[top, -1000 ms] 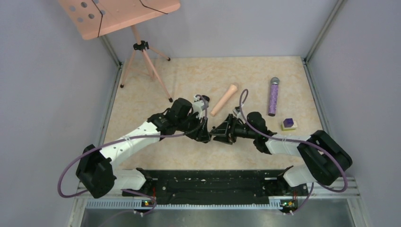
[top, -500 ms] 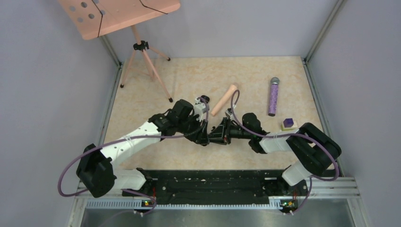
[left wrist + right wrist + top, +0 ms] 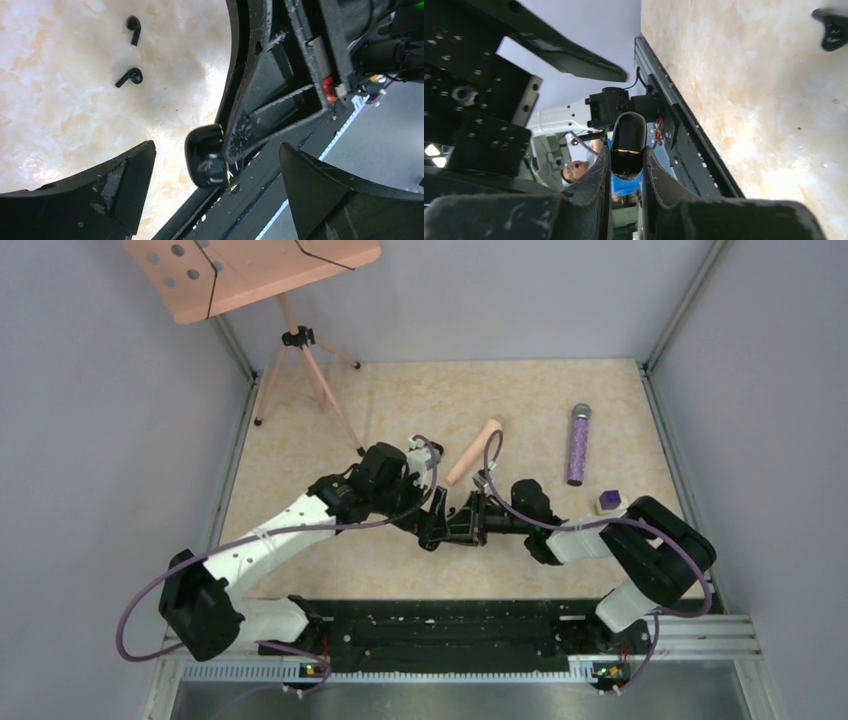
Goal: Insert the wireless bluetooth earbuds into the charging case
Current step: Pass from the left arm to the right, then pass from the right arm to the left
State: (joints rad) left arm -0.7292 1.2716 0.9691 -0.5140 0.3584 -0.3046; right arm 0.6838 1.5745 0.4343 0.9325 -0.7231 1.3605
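Note:
The charging case (image 3: 205,156), a glossy black pebble with its lid closed, hangs above the table, pinched between the two fingers of my right gripper (image 3: 626,155), which is shut on it (image 3: 628,135). My left gripper (image 3: 216,152) is open, its fingers (image 3: 125,180) wide on either side of the case without touching it. Two wireless bluetooth earbuds (image 3: 133,27) (image 3: 130,76) lie apart on the marbled tabletop beyond the left fingers. In the top view both grippers (image 3: 430,528) (image 3: 455,523) meet at the table's middle and hide the case.
A pink cylinder (image 3: 475,450) lies just behind the grippers. A purple stick (image 3: 578,443) and a purple-and-white cube (image 3: 610,503) sit at the right. A pink tripod stand (image 3: 300,370) occupies the back left. The black base rail (image 3: 440,625) runs along the near edge.
My right arm has moved left and closed on the case. My left gripper has opened wide and let go of it.

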